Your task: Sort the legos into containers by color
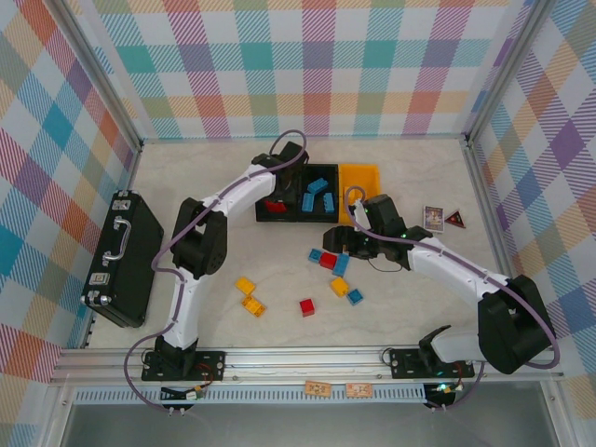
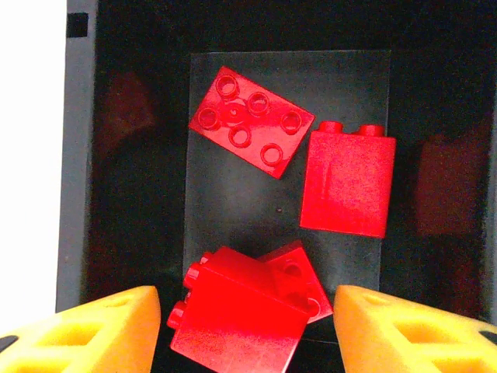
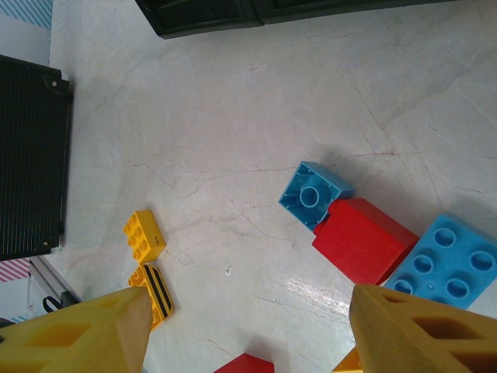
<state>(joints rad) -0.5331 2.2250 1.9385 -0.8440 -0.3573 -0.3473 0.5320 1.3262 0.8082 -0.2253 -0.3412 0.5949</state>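
Nearest us, we count eight glossy studded plastic bricks (image 1: 306, 306) loose on the pale table (image 1: 205, 177): three yellow, three blue, two red. Our right gripper (image 3: 250, 291) hovers over them, fingers spread and empty. Farther back stand three small plastic bins (image 1: 358, 177), two black and one yellow. Our left gripper (image 2: 245, 291) hangs spread above the left black one, where four red bricks (image 2: 347, 183) lie.

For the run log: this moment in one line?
left gripper: open over black plastic bin of red studded bricks | right gripper: open above loose red brick, blue brick on white table
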